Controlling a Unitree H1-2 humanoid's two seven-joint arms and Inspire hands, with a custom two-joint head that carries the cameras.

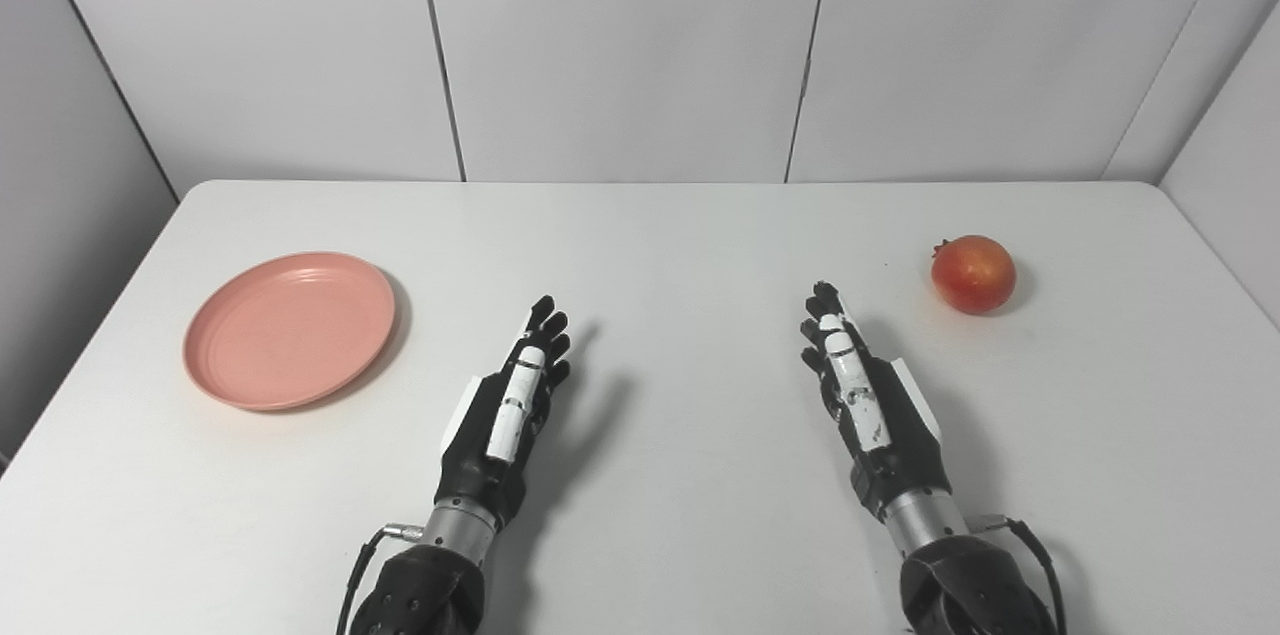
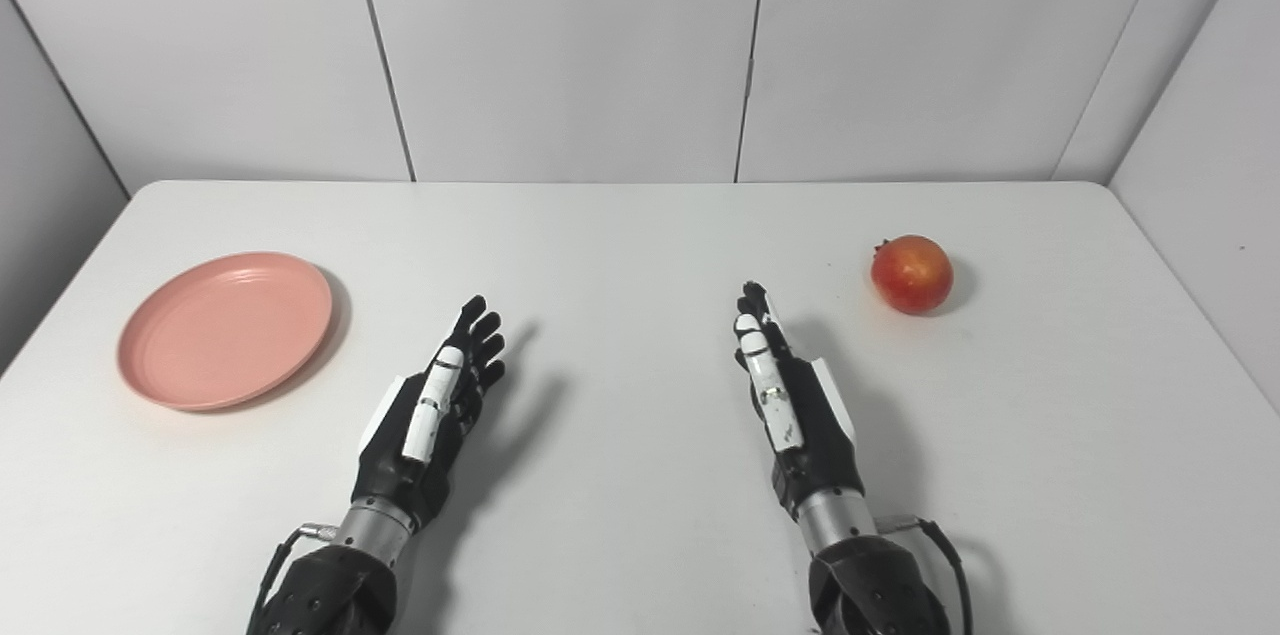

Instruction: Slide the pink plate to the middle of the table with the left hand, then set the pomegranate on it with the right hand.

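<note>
The round, shallow pink plastic plate [image 1: 289, 328] lies flat on the white surface [image 1: 660, 245] at its left side, well away from the middle. The left hand [image 1: 510, 400] rests nearer the centre, fingers stretched forward and slightly apart, holding nothing. From that hand the plate lies to the left and a little farther from the robot, with a stretch of bare surface between them; they are not touching. This is the relation the first move depends on: the left hand is clearly the nearer one, and it would have to go out leftward to the plate's far or outer rim before it can draw the plate rightward toward the middle.

The round red pomegranate [image 1: 973, 273] sits at the right side, its small crown pointing up and to the left. It lies forward and to the right of the right hand [image 1: 860, 393], near but apart from the fingertips. That hand is likewise flat, fingers extended, empty. Nothing of the task appears done yet.
</note>
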